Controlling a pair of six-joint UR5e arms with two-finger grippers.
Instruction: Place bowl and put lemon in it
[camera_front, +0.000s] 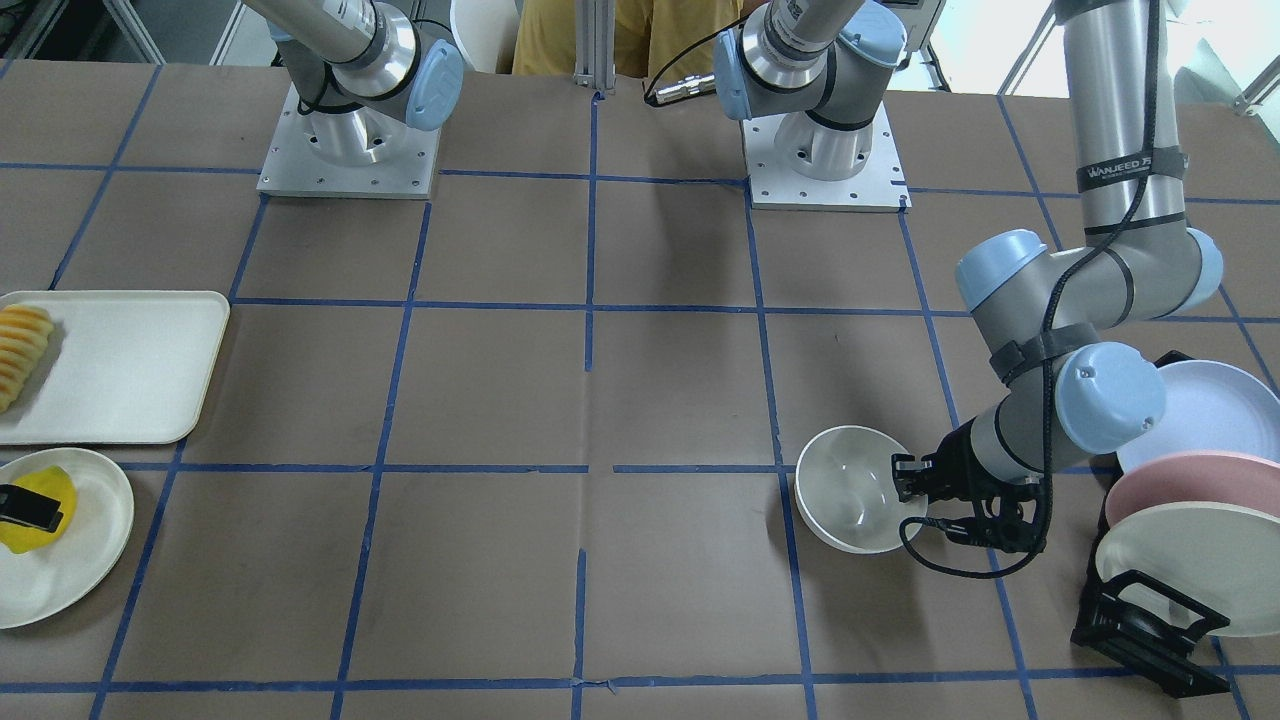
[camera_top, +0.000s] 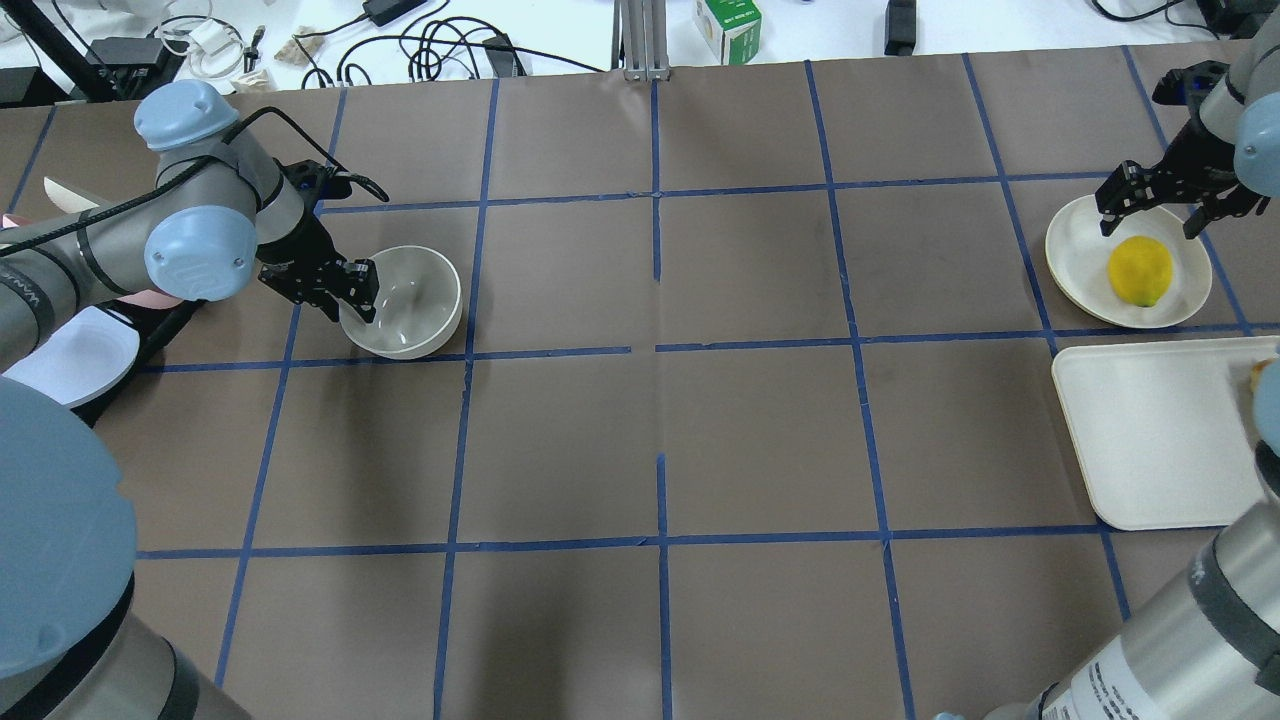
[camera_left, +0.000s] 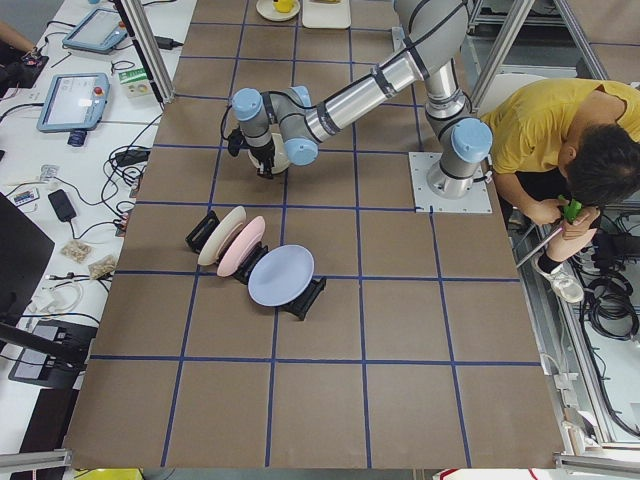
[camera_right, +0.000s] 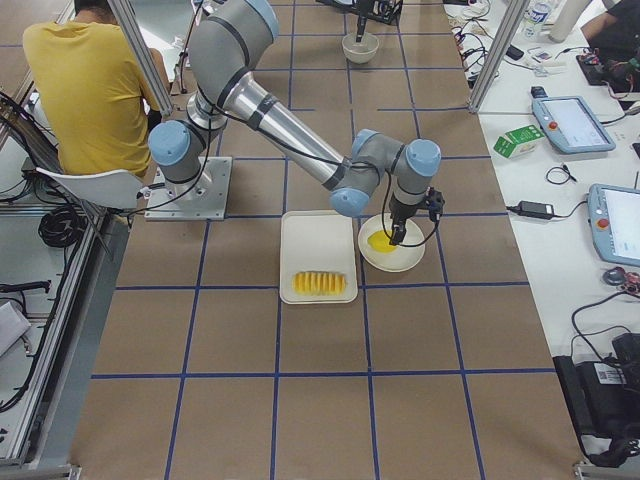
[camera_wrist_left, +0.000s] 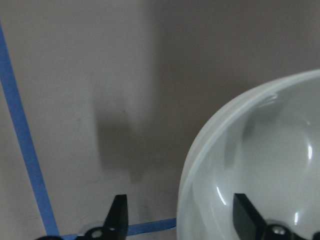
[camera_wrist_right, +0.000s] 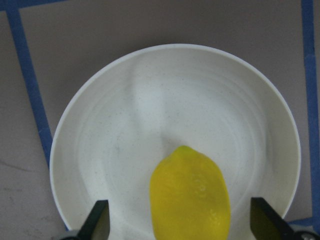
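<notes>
While the left arm reaches in from the left edge of the overhead view, its wrist is folded down and round so that the left gripper points toward the middle of the table at the bowl. From the front camera that arm drops from the upper right corner, bends at the elbow and doubles back low, and the gripper meets the bowl's rim on the bowl's right side. Its jaws are closing and straddle the wall. In the left wrist view one finger is outside over the brown table, the other is inside the bowl, and the rim runs between them with a gap on each side. The bowl stands upright, mouth up, in the left part of the overhead view. It is just above a blue tape line and near the plate rack.

Over at the right edge of the overhead view, the right arm curls in from the upper corner, and the right gripper points down at the flat plate. The lemon lies on that plate, toward its near rim. The right wrist view has a finger on each side of the lemon, spread wide and clear of it. A pale tray lies just beside the plate, with sliced food at one end.
</notes>
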